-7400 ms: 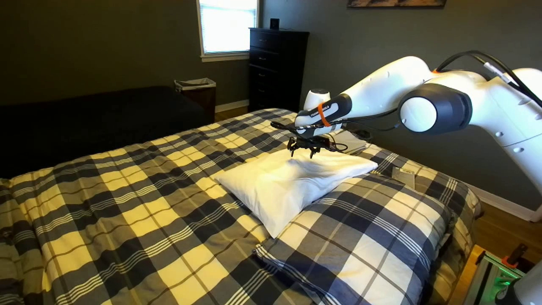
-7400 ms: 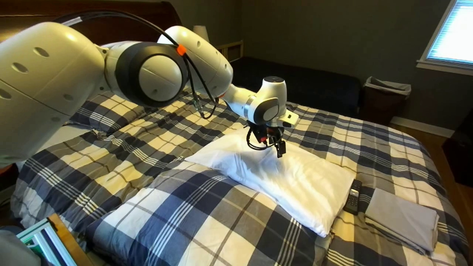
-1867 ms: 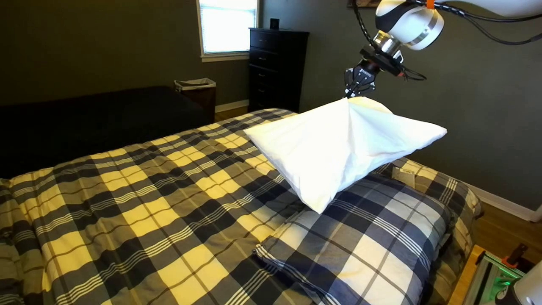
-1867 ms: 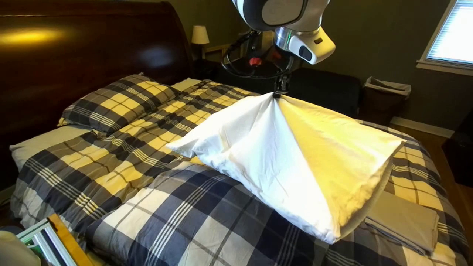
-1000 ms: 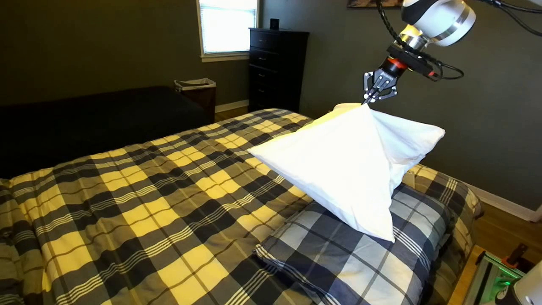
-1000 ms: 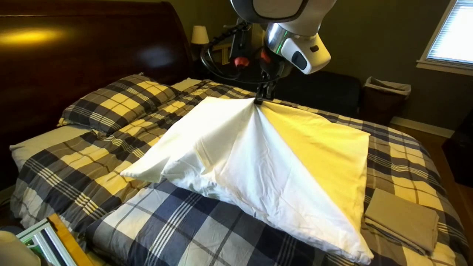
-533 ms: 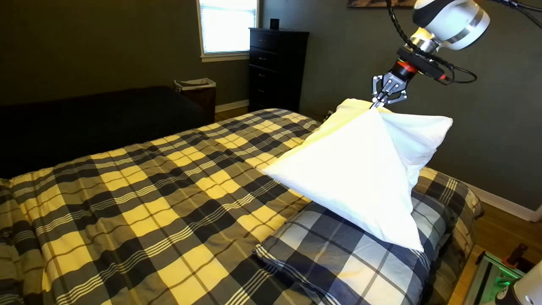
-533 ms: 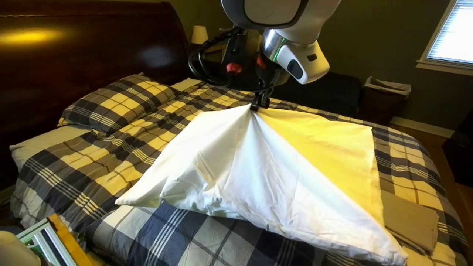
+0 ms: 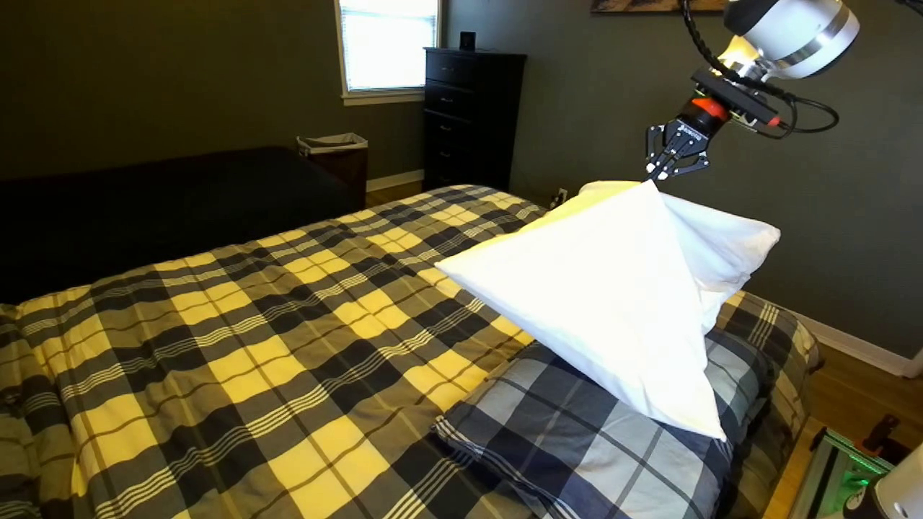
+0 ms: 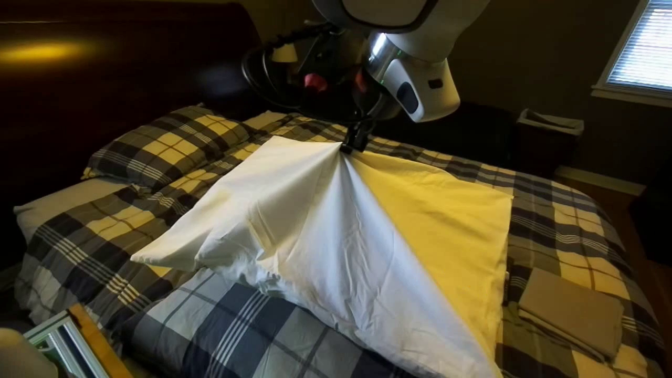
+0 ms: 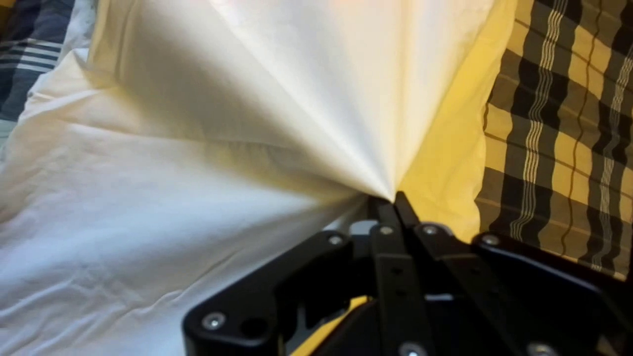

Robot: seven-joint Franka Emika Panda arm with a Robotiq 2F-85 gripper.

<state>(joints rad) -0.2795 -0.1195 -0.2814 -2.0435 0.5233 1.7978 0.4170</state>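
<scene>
Pinching a white fabric pillow (image 9: 613, 288), the black gripper (image 11: 392, 200) hung; a pale-lined brown hamper (image 9: 346, 163) stood past the plaid bed's (image 9: 288, 346) edge.

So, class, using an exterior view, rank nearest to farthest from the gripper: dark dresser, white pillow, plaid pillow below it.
1. White pillow: pinched in the gripper.
2. Plaid pillow: on the bed, partly hidden by the white one.
3. Dark dresser: across the room, beside the window.

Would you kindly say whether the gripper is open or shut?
The gripper is shut on the white pillow: in the wrist view, its jaws meet where the pillow's creases converge.
</scene>
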